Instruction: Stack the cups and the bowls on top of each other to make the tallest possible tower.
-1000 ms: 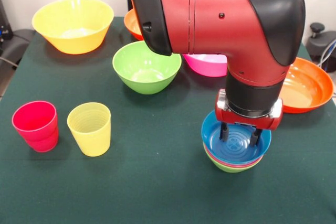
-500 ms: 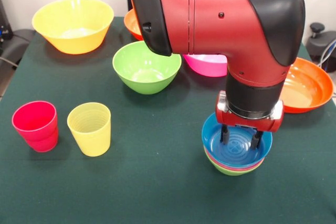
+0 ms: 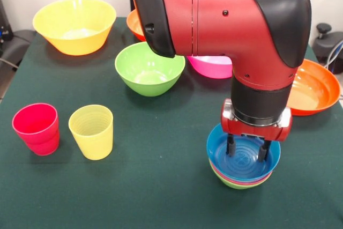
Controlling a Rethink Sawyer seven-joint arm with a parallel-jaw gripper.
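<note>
Arm bent downward; hand (image 3: 247, 150) vertical, fingers apart.

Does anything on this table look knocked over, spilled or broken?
Nothing stands out. The red cup and yellow cup stand upright, the loose bowls sit open side up, and the tower under the gripper looks neatly nested.

Glossy, smooth plastic was shown by the blue bowl (image 3: 242, 158) around the fingers (image 3: 230, 146). A matt, cloth-like finish was shown by the green table cover (image 3: 161, 186) beneath it. Ribbed, translucent plastic was seen on the yellow cup (image 3: 91, 131). The arm shell (image 3: 214, 20) was smooth, with a slight sheen.
</note>
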